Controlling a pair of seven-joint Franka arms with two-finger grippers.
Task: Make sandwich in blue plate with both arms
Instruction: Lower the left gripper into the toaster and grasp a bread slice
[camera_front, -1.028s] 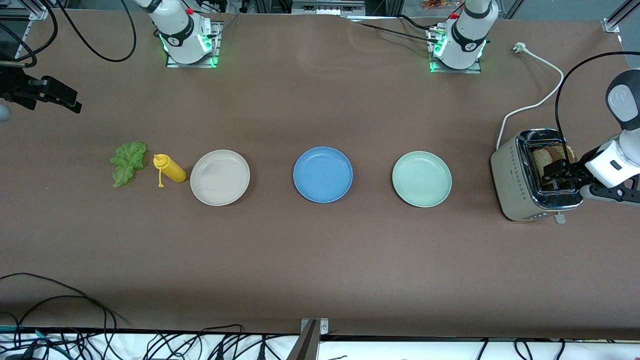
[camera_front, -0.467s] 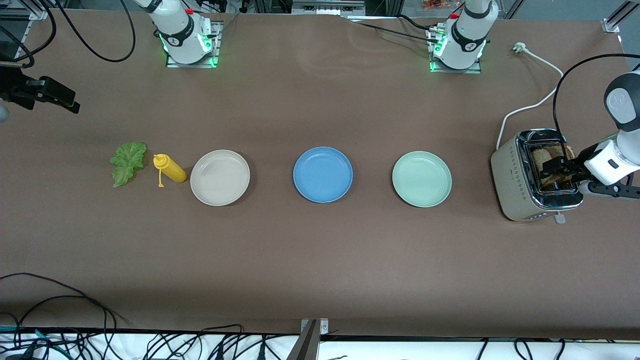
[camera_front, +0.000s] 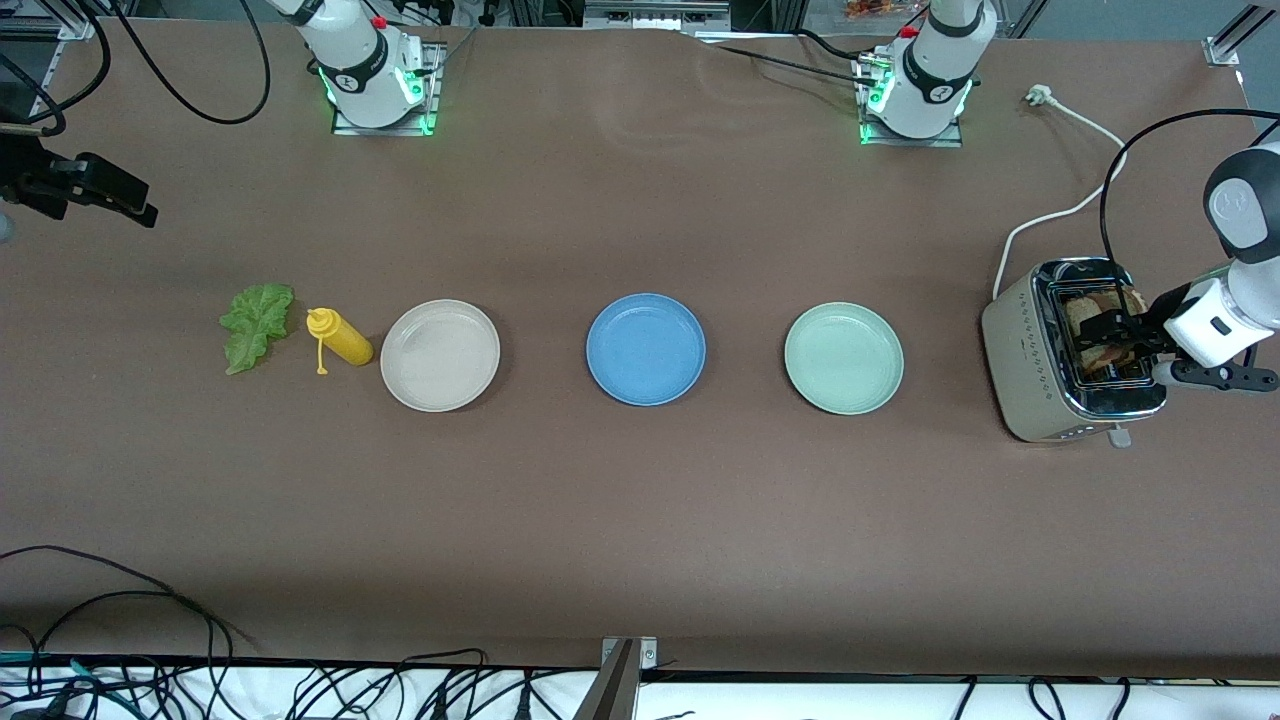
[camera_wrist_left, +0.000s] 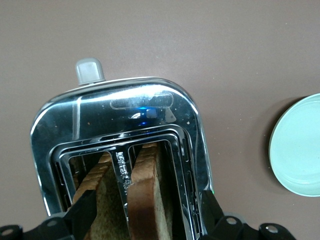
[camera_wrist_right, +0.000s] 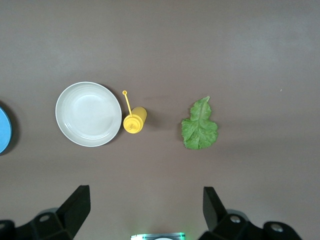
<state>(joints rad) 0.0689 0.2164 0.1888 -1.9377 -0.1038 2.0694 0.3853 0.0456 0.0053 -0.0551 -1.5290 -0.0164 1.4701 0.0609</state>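
Two brown bread slices stand upright in the slots of the toaster at the left arm's end of the table. My left gripper hangs open just over the slots, with its fingers straddling both slices. The blue plate lies bare at the table's middle. The green lettuce leaf lies flat at the right arm's end. My right gripper waits high over that end of the table, open with nothing between its fingers; the leaf shows below it.
A yellow squeeze bottle lies between the leaf and a beige-white plate. A pale green plate sits between the blue plate and the toaster. The toaster's white cable runs toward the left arm's base.
My left gripper has shifted slightly over the toaster and come down closer round the bread slices. The right gripper has barely drifted.
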